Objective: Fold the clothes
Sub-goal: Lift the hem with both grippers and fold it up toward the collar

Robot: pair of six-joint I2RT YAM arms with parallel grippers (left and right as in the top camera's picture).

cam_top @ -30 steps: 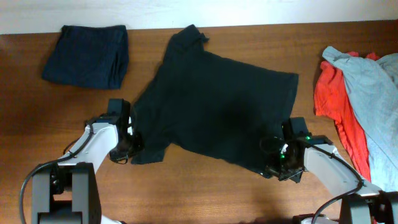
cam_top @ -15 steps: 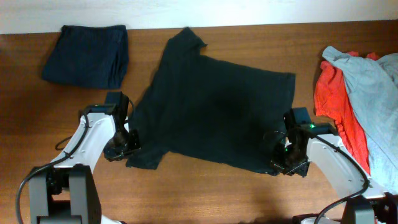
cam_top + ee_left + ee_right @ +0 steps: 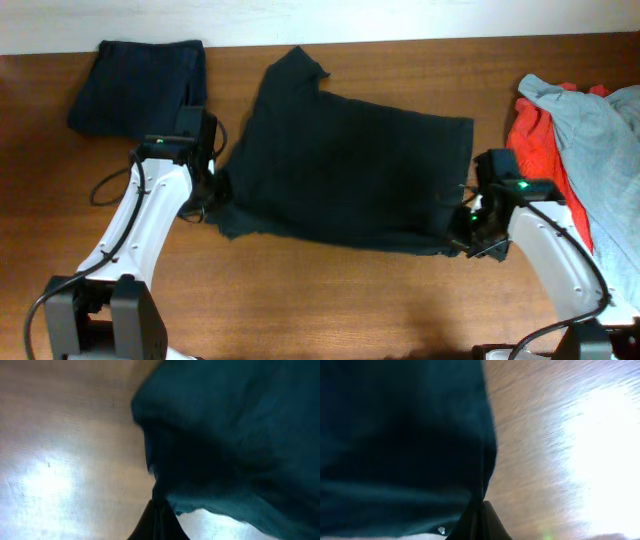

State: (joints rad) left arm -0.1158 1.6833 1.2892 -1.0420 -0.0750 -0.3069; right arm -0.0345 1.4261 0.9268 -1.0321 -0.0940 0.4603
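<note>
Now you are mid-fold: the left jaws and right jaws are both clenched on the near edge of the black T-shirt, one at each end. The shirt lies spread mid-surface. Next, likely, carry that edge evenly toward the far side.

Pretty sure I'm at a robot test bench, not anybody's home. It's just a bare wooden table pushed up to a plain white wall. My left arm and right arm rise from the near edge, black cable looping loose. Only laundry on it: a black T-shirt, a folded navy garment, a red and grey heap.
</note>
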